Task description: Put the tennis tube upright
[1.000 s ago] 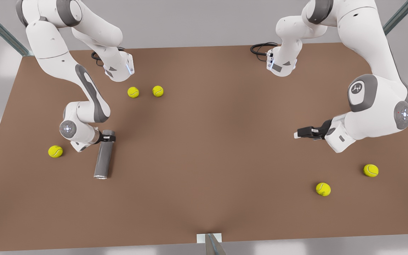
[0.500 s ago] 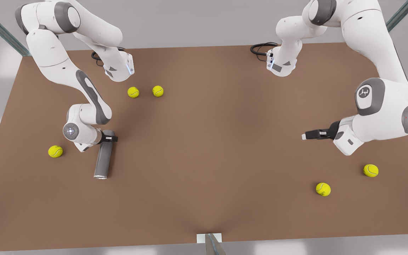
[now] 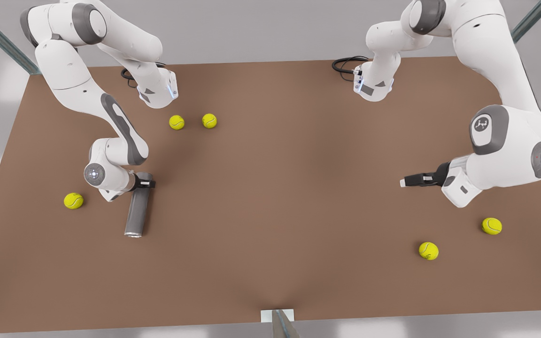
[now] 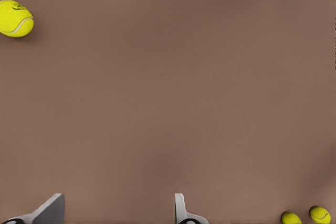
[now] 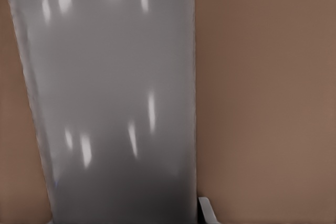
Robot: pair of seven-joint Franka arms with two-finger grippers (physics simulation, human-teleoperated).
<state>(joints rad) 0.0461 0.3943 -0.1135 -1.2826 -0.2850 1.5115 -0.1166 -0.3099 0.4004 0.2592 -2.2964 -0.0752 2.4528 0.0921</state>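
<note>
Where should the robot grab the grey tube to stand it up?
Near its plain end, coming from above with the fingers across the round body. The tube lies flat on the table, so only its narrow width fits between fingers. The right tool already clamps that end, opposite the silvery rim. The left tool waits open.

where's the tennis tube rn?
The tennis tube lies flat on the table at the front view's left, the right gripper closed around its far end, a tennis ball nearby to its left.
</note>
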